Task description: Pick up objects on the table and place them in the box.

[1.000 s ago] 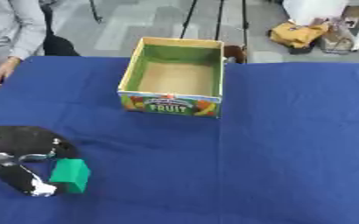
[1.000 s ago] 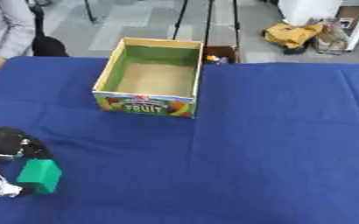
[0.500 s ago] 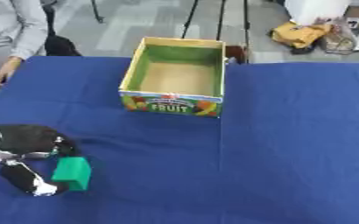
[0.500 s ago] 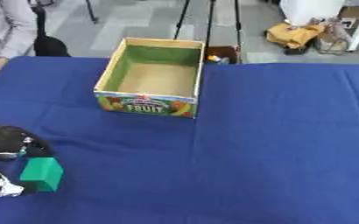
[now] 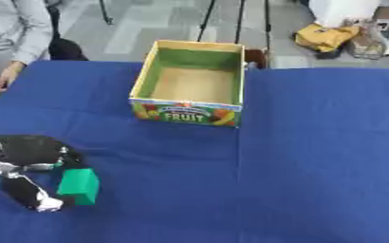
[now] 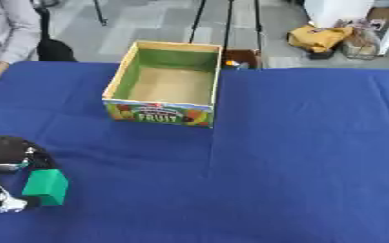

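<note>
- Blue cloth covers the whole table (image 5: 314, 156), with grey floor and tripod legs beyond its far edge.
- Near the table's left edge, towards the front, the robot's black and silver left hand (image 5: 23, 161) has its fingers and thumb open, their tips at a small green rectangular block (image 5: 79, 186), which rests on the cloth.
- Towards the far edge, left of centre, stands an open cardboard box (image 5: 185, 113) with green inner walls and a fruit print on its front; it looks empty.
- Well apart from the block, the box stands clear of the hand.
</note>
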